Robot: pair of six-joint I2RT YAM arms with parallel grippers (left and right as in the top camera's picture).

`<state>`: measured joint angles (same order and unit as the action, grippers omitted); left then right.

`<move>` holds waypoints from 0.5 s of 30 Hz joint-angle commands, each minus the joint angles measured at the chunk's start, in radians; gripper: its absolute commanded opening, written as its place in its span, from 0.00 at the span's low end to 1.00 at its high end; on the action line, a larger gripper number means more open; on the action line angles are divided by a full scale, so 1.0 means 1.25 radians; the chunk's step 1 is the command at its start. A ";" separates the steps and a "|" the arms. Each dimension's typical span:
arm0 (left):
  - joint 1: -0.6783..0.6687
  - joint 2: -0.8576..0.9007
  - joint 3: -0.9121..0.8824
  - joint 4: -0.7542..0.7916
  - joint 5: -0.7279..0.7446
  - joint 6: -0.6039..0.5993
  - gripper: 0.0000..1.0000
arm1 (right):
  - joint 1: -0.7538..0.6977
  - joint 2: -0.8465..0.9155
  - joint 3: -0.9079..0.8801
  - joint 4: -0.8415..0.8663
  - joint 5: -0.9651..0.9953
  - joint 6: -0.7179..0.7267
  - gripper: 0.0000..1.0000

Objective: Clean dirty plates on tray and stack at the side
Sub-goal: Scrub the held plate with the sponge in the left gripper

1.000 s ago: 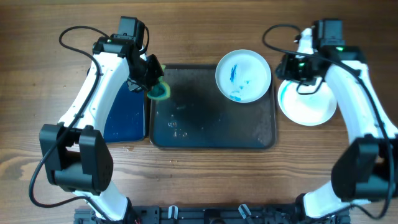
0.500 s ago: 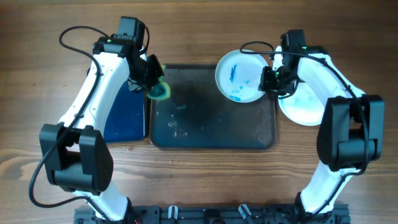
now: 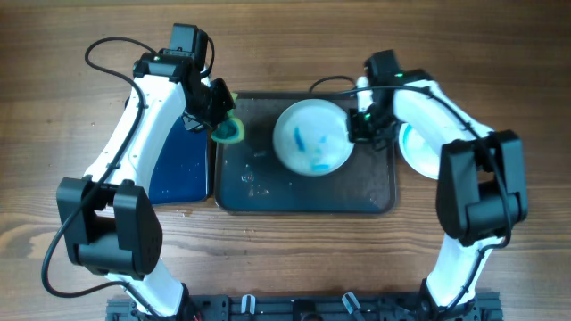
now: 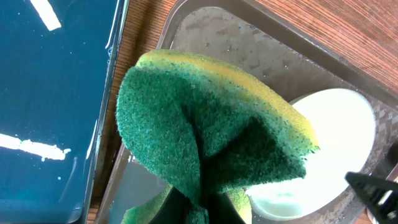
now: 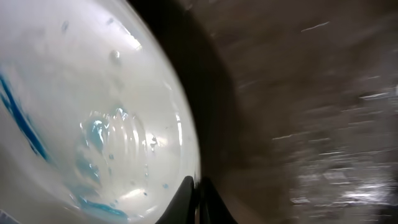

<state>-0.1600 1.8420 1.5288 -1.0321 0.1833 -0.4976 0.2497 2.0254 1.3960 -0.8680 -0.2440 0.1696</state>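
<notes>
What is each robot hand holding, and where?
The left gripper pinches the green sponge by its folded middle; the right gripper pinches the dirty plate by its rim.

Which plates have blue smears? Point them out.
The plate on the tray, rim pinched by the right gripper; the other plate, on the table beside the tray, also shows a blue smear.

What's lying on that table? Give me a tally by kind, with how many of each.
Plates: 2 in view, a smeared plate on the dark tray and a white plate beside it, partly hidden
Trays: 2, the dark tray and a blue-liquid tray
Sponges: 1, a green and yellow sponge
Total: 5
</notes>
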 commanded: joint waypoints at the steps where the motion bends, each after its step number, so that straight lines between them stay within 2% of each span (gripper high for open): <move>1: -0.002 -0.010 0.006 -0.004 -0.004 0.015 0.04 | 0.061 0.015 -0.003 -0.014 -0.022 0.022 0.04; 2: -0.002 -0.010 0.006 -0.006 -0.004 0.015 0.04 | 0.068 0.015 -0.003 -0.012 -0.022 0.038 0.05; 3: -0.002 -0.010 0.006 -0.007 -0.004 0.015 0.04 | 0.071 0.015 -0.003 -0.007 -0.022 0.040 0.12; 4: -0.002 -0.010 0.006 -0.006 -0.004 0.015 0.04 | 0.072 0.015 -0.003 0.003 -0.021 0.032 0.28; 6: -0.002 -0.010 0.006 -0.005 0.002 0.015 0.04 | 0.070 0.015 -0.003 0.029 -0.008 -0.031 0.47; 7: -0.002 -0.010 0.006 -0.005 0.005 0.015 0.04 | 0.068 0.015 -0.003 0.047 -0.007 -0.085 0.52; 9: -0.002 -0.010 0.006 -0.005 0.005 0.015 0.04 | 0.068 0.016 -0.003 0.074 -0.020 -0.162 0.52; 10: -0.002 -0.010 0.006 -0.005 0.005 0.015 0.04 | 0.068 0.020 -0.003 0.084 -0.038 -0.185 0.47; 12: -0.002 -0.010 0.006 -0.005 0.005 0.015 0.04 | 0.072 0.029 -0.003 0.090 -0.080 -0.201 0.39; 15: -0.002 -0.010 0.006 0.000 0.005 0.008 0.04 | 0.084 0.059 -0.003 0.093 -0.121 -0.199 0.36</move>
<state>-0.1600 1.8420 1.5288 -1.0397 0.1841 -0.4980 0.3401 2.0464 1.3960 -0.7563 -0.3187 -0.0284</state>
